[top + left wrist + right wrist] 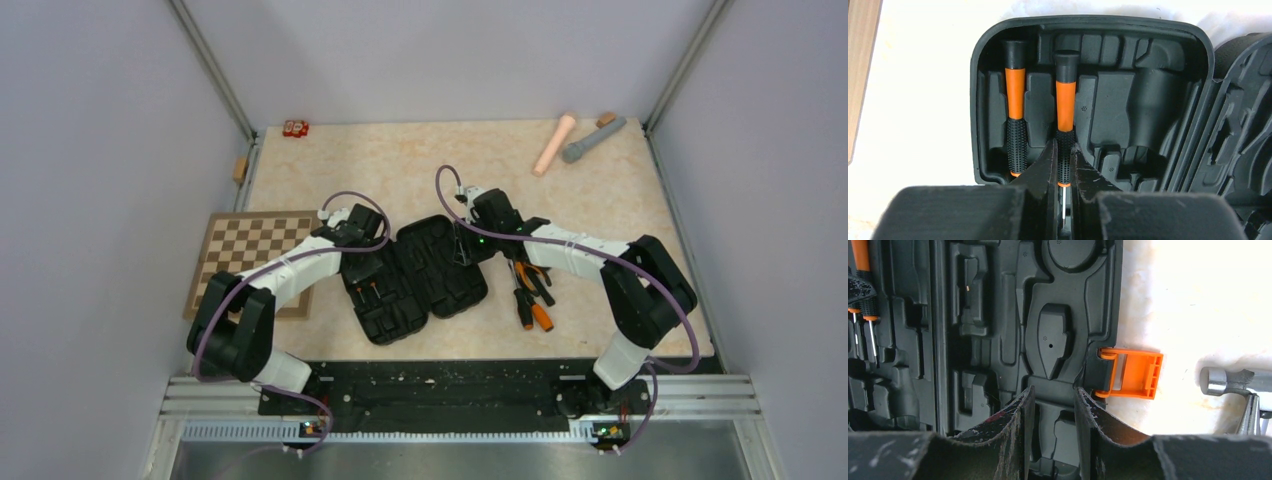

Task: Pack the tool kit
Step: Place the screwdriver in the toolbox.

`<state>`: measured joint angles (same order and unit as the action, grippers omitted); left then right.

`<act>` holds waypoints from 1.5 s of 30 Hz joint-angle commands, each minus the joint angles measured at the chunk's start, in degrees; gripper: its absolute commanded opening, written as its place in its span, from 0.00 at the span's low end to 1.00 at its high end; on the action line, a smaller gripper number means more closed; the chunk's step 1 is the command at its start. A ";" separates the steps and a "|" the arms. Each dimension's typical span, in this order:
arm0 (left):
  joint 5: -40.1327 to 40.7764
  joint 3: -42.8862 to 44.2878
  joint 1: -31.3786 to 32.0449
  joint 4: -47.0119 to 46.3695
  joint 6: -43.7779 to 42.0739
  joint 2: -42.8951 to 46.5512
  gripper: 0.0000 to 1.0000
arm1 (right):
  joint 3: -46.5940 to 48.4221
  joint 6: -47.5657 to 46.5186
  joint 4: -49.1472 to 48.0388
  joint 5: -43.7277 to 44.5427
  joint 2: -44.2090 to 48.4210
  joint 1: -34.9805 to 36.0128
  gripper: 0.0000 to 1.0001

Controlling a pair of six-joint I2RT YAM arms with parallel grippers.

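Left gripper, jaws standing narrow, is pinching the knurled black grip of an orange-and-black-handled screwdriver that is lying in a moulded slot of the black rounded plastic clamshell case. A second, matching screwdriver is lying in the slot just beside it. Right gripper, jaws standing partly apart and holding nothing, is hovering over the case's other half, near its small orange latch. The case is lying open at the middle of the beige marbled worktop, toward its near edge. Loose orange-and-black-handled pliers are lying just right of it.
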<state>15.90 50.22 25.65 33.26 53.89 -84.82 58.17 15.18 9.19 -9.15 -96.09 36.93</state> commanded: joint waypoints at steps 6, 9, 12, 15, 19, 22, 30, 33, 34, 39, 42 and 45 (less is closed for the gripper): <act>4.98 0.29 0.07 2.73 -3.07 1.95 0.09 | 0.20 0.55 -2.52 -0.78 0.32 -0.69 0.34; 5.02 0.41 0.10 3.03 -3.76 1.98 0.09 | 0.24 0.54 -2.58 -0.87 0.35 -0.80 0.34; 4.16 0.23 0.09 2.79 -4.25 1.94 0.08 | 0.11 0.63 -2.68 -0.96 0.38 -0.85 0.34; 3.73 0.47 0.10 2.79 -4.87 1.84 0.08 | 0.10 0.72 -2.69 -0.96 0.47 -0.97 0.34; 3.81 1.05 0.03 3.04 -5.52 2.67 0.08 | -0.12 0.65 -2.79 -1.05 0.39 -1.06 0.34; 4.00 1.20 0.10 3.20 -5.81 2.71 0.10 | -0.20 0.75 -2.92 -1.13 0.43 -1.07 0.34; 2.18 0.19 0.04 2.66 -4.92 2.45 0.19 | -0.25 0.77 -2.91 -1.21 0.47 -1.11 0.34; 1.07 -0.07 0.07 1.94 -4.67 2.65 0.20 | -0.09 0.84 -2.91 -1.29 0.48 -1.16 0.34; 0.65 -0.10 0.08 1.83 -4.58 2.56 0.20 | -0.15 0.82 -2.94 -1.31 0.49 -1.13 0.34; 0.95 -0.11 0.14 1.96 -4.49 2.31 0.24 | -0.03 0.85 -2.91 -1.40 0.66 -1.16 0.34; 1.95 0.13 0.11 2.43 -4.41 2.62 0.30 | -0.02 0.86 -2.93 -1.40 0.67 -1.26 0.34; 2.90 0.22 0.07 2.77 -4.38 3.13 0.31 | 0.04 0.89 -2.90 -1.47 0.60 -1.24 0.34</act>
<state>17.15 50.13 25.69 35.29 49.34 -83.99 58.13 15.64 8.19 -10.07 -96.07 36.51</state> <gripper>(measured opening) 0.306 0.345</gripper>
